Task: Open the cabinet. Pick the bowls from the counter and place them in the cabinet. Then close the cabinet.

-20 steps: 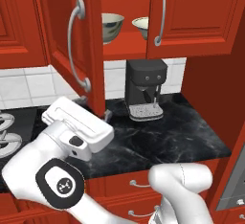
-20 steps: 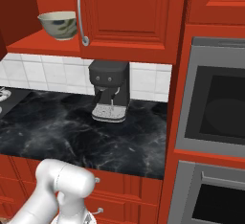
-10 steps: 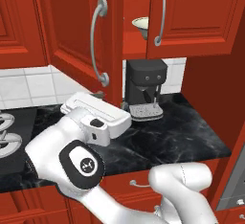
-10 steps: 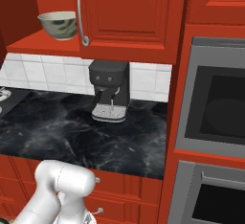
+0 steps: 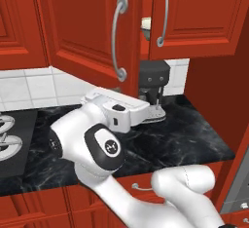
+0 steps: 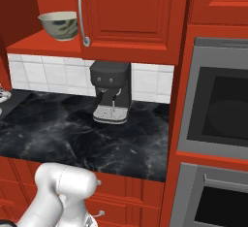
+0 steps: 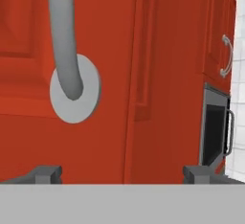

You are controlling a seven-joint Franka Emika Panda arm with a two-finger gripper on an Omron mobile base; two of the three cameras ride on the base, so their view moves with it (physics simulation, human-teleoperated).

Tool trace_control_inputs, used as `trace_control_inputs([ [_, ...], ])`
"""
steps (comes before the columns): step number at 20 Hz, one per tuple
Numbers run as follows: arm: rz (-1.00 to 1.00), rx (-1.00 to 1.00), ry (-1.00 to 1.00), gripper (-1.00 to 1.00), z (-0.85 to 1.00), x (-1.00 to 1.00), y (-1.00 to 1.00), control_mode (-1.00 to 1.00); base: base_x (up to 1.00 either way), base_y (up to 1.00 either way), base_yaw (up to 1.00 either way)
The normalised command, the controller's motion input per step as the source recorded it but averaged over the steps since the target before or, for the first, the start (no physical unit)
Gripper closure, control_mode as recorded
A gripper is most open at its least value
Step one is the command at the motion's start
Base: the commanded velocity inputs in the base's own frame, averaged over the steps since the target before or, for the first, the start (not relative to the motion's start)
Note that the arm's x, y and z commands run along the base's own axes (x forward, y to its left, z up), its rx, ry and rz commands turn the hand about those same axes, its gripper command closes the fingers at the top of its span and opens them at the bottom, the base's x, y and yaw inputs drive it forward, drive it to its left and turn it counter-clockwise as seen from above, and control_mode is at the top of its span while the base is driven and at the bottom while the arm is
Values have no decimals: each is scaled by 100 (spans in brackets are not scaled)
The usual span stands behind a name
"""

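Closing the red wooden wall cabinet (image 5: 87, 27): claw (image 7: 122, 173) open, facing the door panel.
Treat this stiff, hinged, light door as pushable; you could press beside the curved silver handle (image 7: 64, 36), upper left.

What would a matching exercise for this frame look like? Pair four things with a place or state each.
1. left cabinet door
2. deeper bowl
3. coffee machine
4. gripper

a. on the black counter, under the cabinet
b. jaws open, close to the door's handle
c. ajar, swung partway out
d. on the red shelf inside the cabinet

Pairs: 1-c, 2-d, 3-a, 4-b
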Motion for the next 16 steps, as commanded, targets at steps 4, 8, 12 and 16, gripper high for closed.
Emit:
trace_control_inputs([
  [4, 2, 1, 1, -100, 0, 26, -46, -100, 0, 0, 0],
  [8, 6, 0, 0, -100, 0, 37, -45, -100, 0, 0, 0],
  [12, 7, 0, 0, -100, 0, 46, -37, -100, 0, 0, 0],
  [16, 6, 0, 0, -100, 0, 49, -31, -100, 0, 0, 0],
])
